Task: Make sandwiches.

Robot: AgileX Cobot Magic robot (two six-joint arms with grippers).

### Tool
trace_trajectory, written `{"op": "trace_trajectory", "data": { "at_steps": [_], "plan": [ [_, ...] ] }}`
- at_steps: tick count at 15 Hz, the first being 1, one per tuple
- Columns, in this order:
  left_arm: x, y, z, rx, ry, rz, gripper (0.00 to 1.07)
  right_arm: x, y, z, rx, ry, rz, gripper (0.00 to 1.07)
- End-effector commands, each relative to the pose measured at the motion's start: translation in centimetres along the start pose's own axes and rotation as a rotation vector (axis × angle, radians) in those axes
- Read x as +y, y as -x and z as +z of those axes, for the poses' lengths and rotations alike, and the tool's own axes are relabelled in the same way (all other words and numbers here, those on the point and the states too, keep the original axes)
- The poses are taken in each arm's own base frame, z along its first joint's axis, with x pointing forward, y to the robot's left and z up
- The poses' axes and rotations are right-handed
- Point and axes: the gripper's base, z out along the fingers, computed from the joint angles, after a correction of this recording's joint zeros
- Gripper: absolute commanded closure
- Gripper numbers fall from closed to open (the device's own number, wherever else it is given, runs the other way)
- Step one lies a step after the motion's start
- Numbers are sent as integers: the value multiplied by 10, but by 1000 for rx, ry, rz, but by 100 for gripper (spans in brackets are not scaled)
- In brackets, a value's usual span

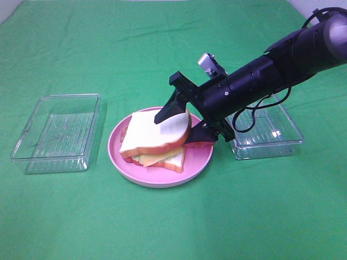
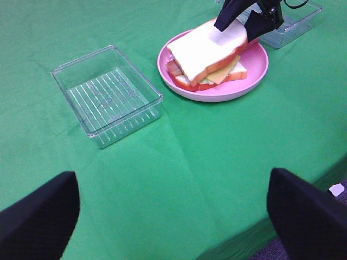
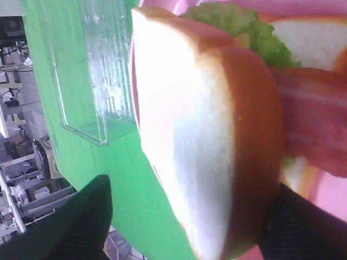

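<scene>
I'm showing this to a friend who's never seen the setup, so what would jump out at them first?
Probably the sandwich stacked on the pink plate mid-table, its top bread slice tilted, with the right gripper straddling the slice's raised edge. Next, the two clear trays on the green cloth, one left of the plate and one right under the arm.

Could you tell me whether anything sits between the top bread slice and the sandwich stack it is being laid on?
A strip of bacon does. The top bread slice already rests on the stack on the pink plate, tilted up at the side where the right gripper straddles it.
</scene>
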Motion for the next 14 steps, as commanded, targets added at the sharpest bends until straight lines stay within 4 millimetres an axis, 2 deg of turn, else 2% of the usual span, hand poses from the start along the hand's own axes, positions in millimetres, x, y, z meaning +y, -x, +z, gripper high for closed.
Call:
{"op": "trace_trajectory", "data": {
  "at_steps": [1, 4, 5, 6, 9, 10, 12, 13, 14],
  "plan": [
    [-1, -1, -3, -31, -1, -7, 18, 3, -6, -8, 40, -39, -33, 38],
    [-1, -1, -3, -31, -1, -7, 18, 3, -10, -18, 56, -135, -51, 38],
    [-1, -1, -3, -31, -1, -7, 18, 6, -13, -30, 53, -198, -113, 38],
    [-1, -1, -3, -31, -1, -7, 18, 6, -13, -30, 53, -198, -113, 38],
    [-1, -1, -3, -31, -1, -7, 18, 31, -34, -85, 40, -387, -256, 38],
    [-1, -1, -3, -31, -1, -7, 18, 31, -34, -85, 40, -387, -256, 38],
    [-1, -1, -3, -31, -1, -7, 18, 54, -66, -134, 50, -482, -354, 38],
    [-1, -1, -3, -31, -1, -7, 18, 58, -71, -142, 34, -491, -360, 38],
    [-1, -1, -3, -31, -1, -7, 18, 70, -89, -170, -24, -537, -399, 38]
  ]
}}
